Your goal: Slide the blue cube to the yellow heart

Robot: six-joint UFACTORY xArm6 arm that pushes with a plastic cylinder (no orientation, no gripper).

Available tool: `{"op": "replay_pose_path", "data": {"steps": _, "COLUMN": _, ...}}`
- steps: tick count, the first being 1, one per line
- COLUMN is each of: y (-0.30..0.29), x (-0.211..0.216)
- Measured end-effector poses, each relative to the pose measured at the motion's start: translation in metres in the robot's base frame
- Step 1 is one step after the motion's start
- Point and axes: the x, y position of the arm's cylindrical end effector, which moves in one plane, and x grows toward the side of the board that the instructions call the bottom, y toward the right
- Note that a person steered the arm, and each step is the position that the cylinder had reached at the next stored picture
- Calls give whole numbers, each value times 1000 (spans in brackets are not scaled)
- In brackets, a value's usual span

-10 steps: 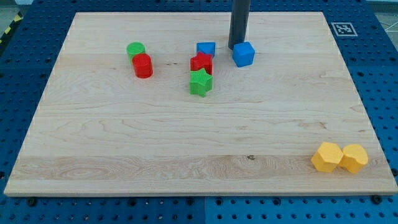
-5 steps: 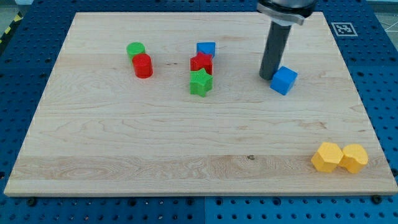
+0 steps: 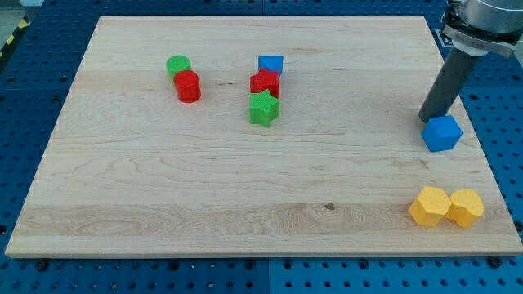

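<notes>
The blue cube [image 3: 442, 133] lies near the board's right edge, right of centre height. My tip [image 3: 430, 120] rests against its upper left side, the dark rod rising towards the view's top right. Two yellow blocks sit close together at the bottom right: one [image 3: 430, 205] on the left and one [image 3: 466, 207] on the right; I cannot tell which is the heart. They lie below the blue cube, apart from it.
Upper middle cluster: a second blue block [image 3: 270, 64], a red block [image 3: 264, 83] and a green star [image 3: 263, 108]. To the upper left stand a green cylinder [image 3: 177, 65] and a red cylinder [image 3: 187, 86]. The wooden board [image 3: 245, 188] lies on a blue pegboard.
My tip has pushed the blue cube from the top middle down and to the right, close to the board's right edge. The other blocks have not moved.
</notes>
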Motion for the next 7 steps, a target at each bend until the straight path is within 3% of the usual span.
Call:
{"op": "replay_pose_path", "data": {"steps": 4, "y": 34, "x": 70}}
{"op": "replay_pose_path", "data": {"steps": 7, "y": 9, "x": 71}}
